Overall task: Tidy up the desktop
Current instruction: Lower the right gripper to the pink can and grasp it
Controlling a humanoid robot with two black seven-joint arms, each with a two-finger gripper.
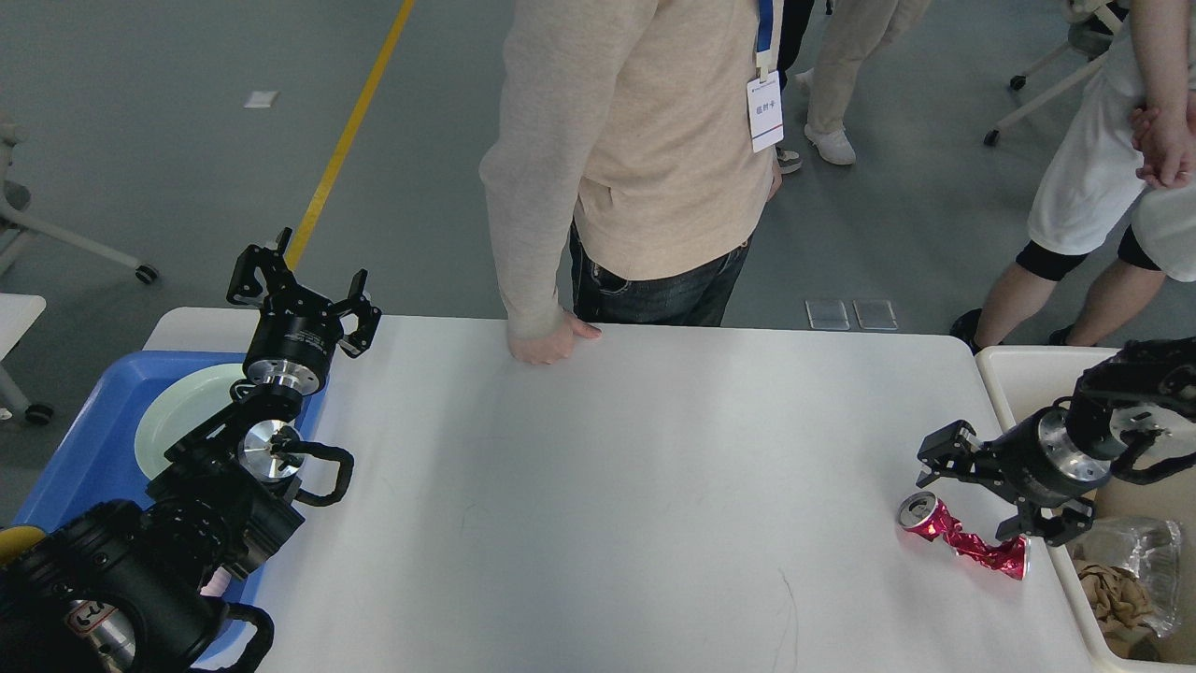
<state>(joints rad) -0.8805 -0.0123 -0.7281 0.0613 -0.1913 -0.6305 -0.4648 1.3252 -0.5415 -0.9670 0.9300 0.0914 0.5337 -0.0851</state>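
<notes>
Right gripper [974, 493] spread over can [967, 540] — near desktop [607, 486] edge

The desktop [598, 486] lies bare across its middle — open passage. Obstacles sit at the edges: a person's hand [551, 341] on the far rim, a crushed red can [967, 540] near the bin [1018, 374], the blue tray [89, 449] at left.

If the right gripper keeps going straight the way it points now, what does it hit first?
Probably the crushed red can: the open right gripper points left and down, fingers straddling it. Past that lies the desktop. Height above the can is unclear.
</notes>
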